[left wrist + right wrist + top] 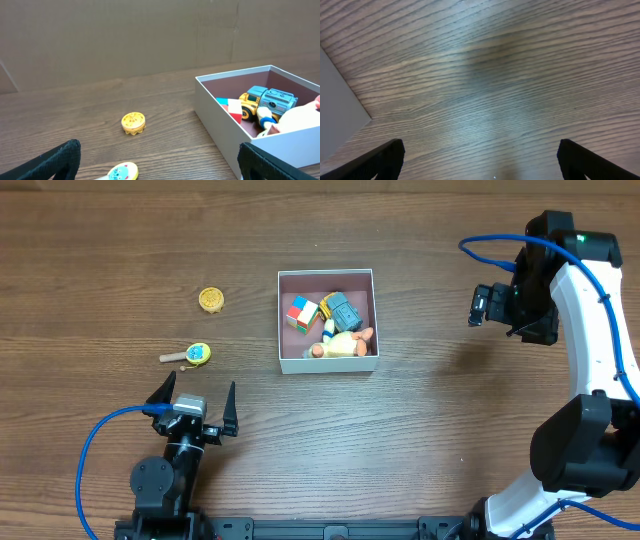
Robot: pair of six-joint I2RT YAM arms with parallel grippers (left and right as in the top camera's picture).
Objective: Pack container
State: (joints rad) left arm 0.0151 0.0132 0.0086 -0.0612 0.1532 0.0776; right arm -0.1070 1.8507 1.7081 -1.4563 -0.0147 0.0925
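Observation:
The container (285,320) is a square white-walled box with a pinkish-maroon inside at the table's middle. It holds a colour cube (301,313), a blue-and-yellow toy truck (342,307) and a pale doll figure (343,345). It also shows in the left wrist view (220,117). A yellow round toy (210,300) and a yellow-and-teal rattle with a wooden handle (190,355) lie left of it on the table. My left gripper (195,402) is open and empty near the front edge. My right gripper (484,305) is open and empty, right of the container, above bare wood.
The table is brown wood. A blue cable (95,450) loops at the left arm's base and another (490,245) runs by the right arm. A corner of the container's wall (337,110) shows at the left of the right wrist view.

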